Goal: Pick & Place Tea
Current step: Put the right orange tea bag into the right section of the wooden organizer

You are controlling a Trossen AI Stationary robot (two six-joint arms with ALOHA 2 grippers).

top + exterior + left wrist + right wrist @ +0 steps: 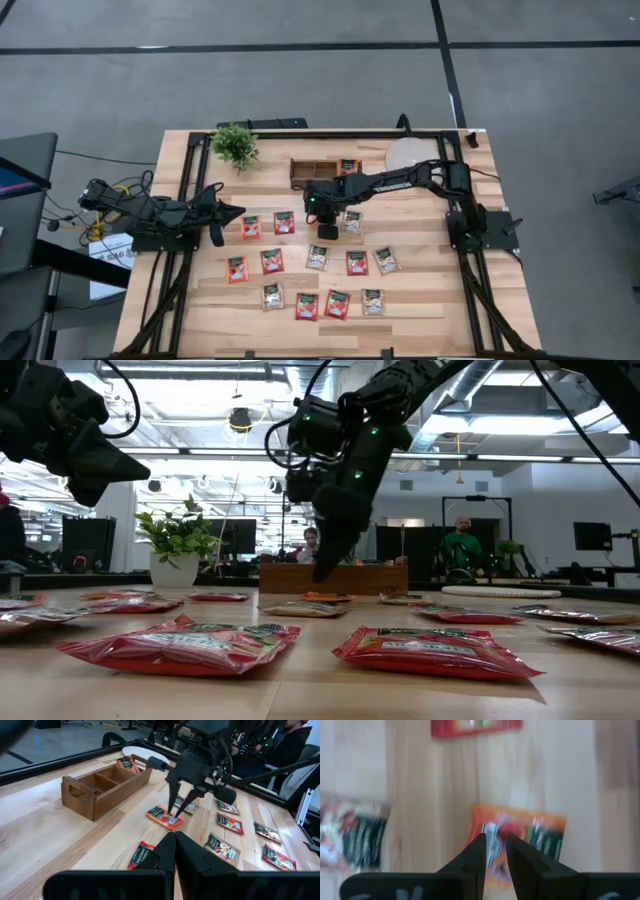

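Right end effector (176, 812) pointing down, fingers narrowly apart astride an orange sachet (165, 817).

Overhead, table-level and two wrist cameras share the table (420, 300).

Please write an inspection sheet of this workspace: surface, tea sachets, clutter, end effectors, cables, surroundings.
Surface: wooden table, black frame rails along its edges.
Job's things: tea sachets lie spread flat in rows; one sachet is in the wooden box.
Clutter: potted plant and pale disc at the far edge.
End effectors: right end effector is down at an orange sachet, fingers narrowly apart; left end effector shut, waiting at the left side.
Cables: loose cables off the table's left edge.
Surroundings: people behind the table in the low view.
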